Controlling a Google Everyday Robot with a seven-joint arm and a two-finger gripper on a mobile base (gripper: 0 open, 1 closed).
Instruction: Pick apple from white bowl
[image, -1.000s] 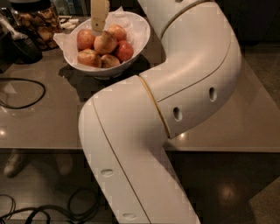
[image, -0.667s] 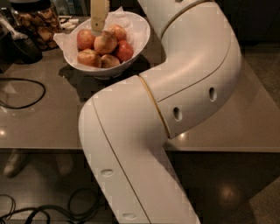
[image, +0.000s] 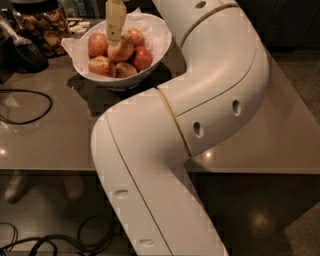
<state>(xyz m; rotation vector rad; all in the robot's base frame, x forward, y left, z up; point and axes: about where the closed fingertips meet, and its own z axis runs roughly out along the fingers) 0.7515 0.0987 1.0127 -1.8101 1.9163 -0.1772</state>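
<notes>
A large white robot arm (image: 200, 115) bends across the middle of the view and reaches up to the top left, where its pincer (image: 114, 41) hangs point-down above the white bowl (image: 163, 41). The pincer is pale cream. Only one narrow side of it faces the camera, so I cannot tell whether it is wide, narrow, or gripping anything.

Directly beneath the pincer's tip, still some way below it, lies the apple (image: 121, 51), pale yellow-orange, near the centre of the bowl. Smaller apples sit around that apple: one (image: 97, 44) just to its left, a red apple (image: 142, 58) to its lower right, another (image: 134, 36) just to its right, and two more (image: 102, 65) nearer the camera. A crumpled white paper liner (image: 150, 25) shows along the bowl's far side, behind the pincer.

The bowl stands on a grey-brown desk (image: 60, 140). Further left of the pincer, at the desk's back edge, is a glass jar (image: 42, 27) of brown snacks. A black cable (image: 30, 114) loops on the desk, well below and left of the pincer.
</notes>
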